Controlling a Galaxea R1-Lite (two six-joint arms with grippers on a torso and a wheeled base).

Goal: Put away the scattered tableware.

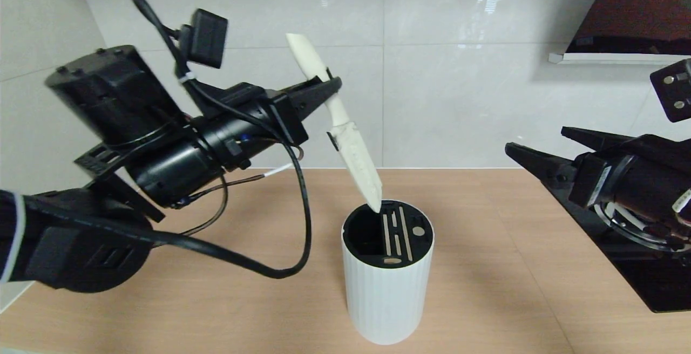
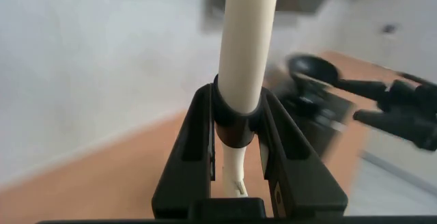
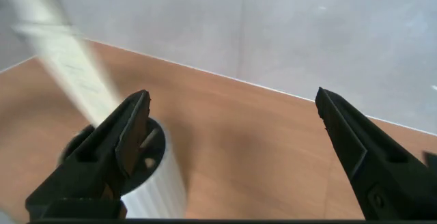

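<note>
Head view: our left pincer [image 1: 330, 87] clamps a white knife [image 1: 359, 157], tip at the holder [image 1: 386, 289] slot (not yet inserted); our right pincer [image 1: 537, 141] gapes empty.

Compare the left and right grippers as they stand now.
The left gripper is shut on the white knife, at its handle; the right gripper is open and empty. The left gripper is above the knife holder, blade tip at its top; the right gripper is off to the holder's right. Both are black with tapered fingers.
</note>
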